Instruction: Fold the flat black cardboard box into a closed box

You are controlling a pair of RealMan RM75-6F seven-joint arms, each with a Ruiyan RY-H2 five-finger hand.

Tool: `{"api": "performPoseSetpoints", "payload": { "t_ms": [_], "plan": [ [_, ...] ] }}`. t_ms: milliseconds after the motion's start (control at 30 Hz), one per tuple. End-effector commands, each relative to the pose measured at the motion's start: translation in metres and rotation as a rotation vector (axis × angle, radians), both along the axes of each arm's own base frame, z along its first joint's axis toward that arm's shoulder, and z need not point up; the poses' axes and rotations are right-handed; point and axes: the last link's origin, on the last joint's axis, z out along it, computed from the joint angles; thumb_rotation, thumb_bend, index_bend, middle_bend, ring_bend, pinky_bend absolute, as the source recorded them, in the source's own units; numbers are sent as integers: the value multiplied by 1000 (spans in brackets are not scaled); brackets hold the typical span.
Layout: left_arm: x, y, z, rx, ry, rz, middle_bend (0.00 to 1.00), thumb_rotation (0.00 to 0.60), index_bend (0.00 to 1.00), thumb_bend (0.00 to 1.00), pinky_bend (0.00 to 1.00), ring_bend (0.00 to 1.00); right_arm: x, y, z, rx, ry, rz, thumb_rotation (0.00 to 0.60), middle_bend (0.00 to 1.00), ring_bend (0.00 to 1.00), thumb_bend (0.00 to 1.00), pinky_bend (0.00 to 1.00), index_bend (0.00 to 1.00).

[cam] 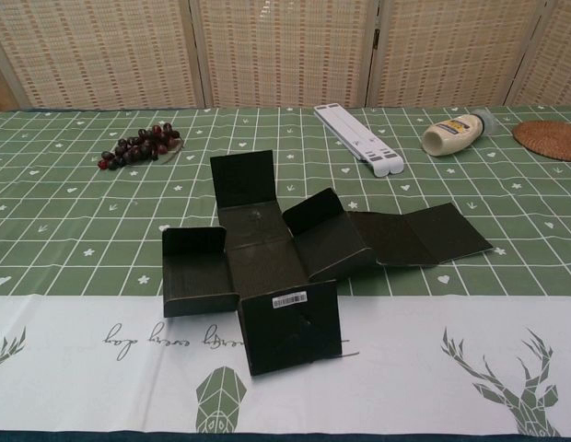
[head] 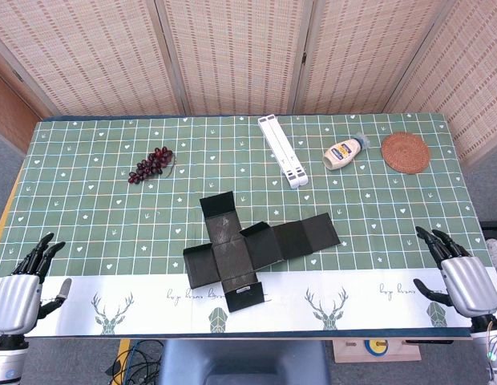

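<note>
The flat black cardboard box lies unfolded in a cross shape near the table's front middle; its flaps stand partly raised in the chest view, and a white barcode label shows on the near flap. My left hand rests at the front left table edge, fingers spread, holding nothing. At the front right edge sits my right hand, also with fingers apart and nothing in it. Both hands are far from the box. Neither hand shows in the chest view.
A bunch of dark grapes lies back left. A white folded stand, a mayonnaise bottle and a round woven coaster sit along the back right. A green patterned cloth covers the table.
</note>
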Motion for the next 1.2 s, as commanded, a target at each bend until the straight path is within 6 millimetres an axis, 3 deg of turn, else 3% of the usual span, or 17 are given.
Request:
{"api": "performPoseSetpoints", "payload": {
  "t_ms": [33,133,200,333,433,767,1200],
  "plan": [
    [1,0,-1,-4,0,0,85,600,158,357,344,167,1,-2,-2,1,4,2,600,174,169,269,326,0],
    [0,-1,-1,-6,1,-1,85,600,158,358,344,167,6,-5,-4,1,9,15,600,173,208,268,379,0],
    [0,-2,-1,-8,-1,0,86,600,158,357,344,167,12,-11,-7,14,20,31,600,166,279,266,467,0],
    [0,-2,-1,-10,-1,-7,86,600,158,358,344,167,31,-30,-19,85,73,52,600,114,545,255,798,0],
    [0,-2,-1,-13,-5,-11,86,600,158,357,343,167,49,-49,-33,161,101,58,600,78,650,239,911,0],
    [-8,-4,2,-19,-9,6,86,600,158,357,327,162,106,-106,-100,396,151,67,600,34,680,190,956,0],
    [-13,-1,-2,-50,-14,12,86,600,158,358,301,157,137,-150,-164,511,209,9,600,17,680,159,957,0]
  ]
}}
